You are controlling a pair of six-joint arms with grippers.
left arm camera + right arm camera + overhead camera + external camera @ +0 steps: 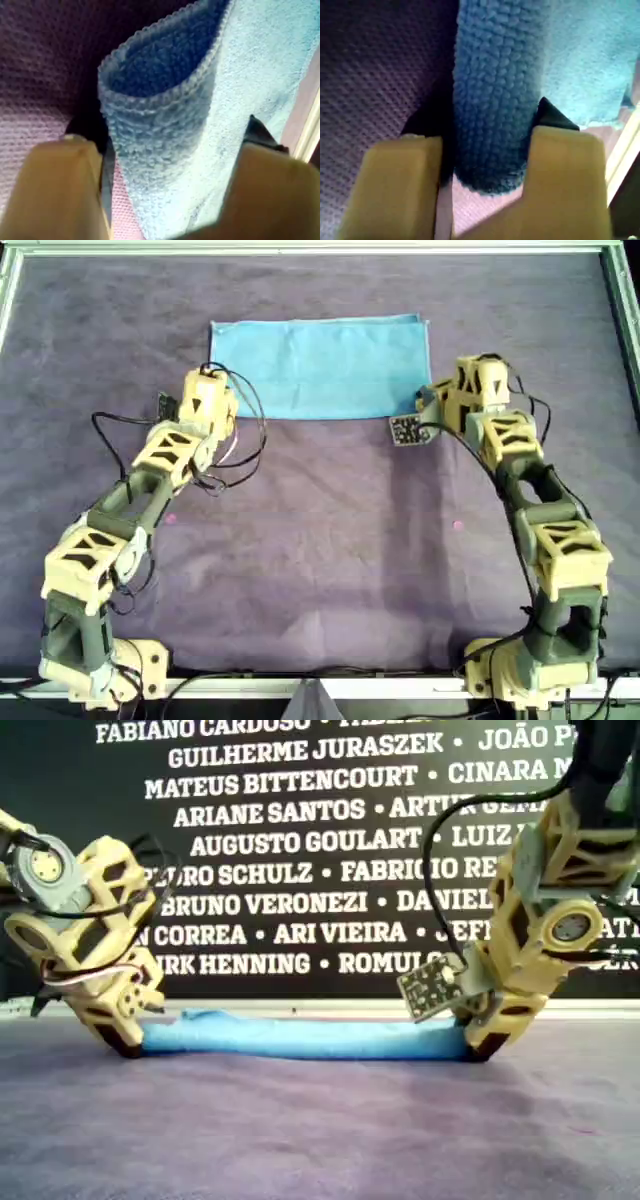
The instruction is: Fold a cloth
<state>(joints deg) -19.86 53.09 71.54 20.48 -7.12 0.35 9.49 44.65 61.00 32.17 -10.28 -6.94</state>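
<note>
surface: dark purple mat covers the bench; white rim behind
room: black wall of white names
cloth: folded, stretched between both tools
left tool: pinching cloth's corner
right tool: clamped on the other folded end

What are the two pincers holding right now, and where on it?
Both grip the cloth along its folded near edge: left pincer at one end, right pincer at the other.

You have the cloth lying on the mat toward the overhead view's top edge. Its folded corners sit between the fingers of the left gripper and right gripper.
</note>
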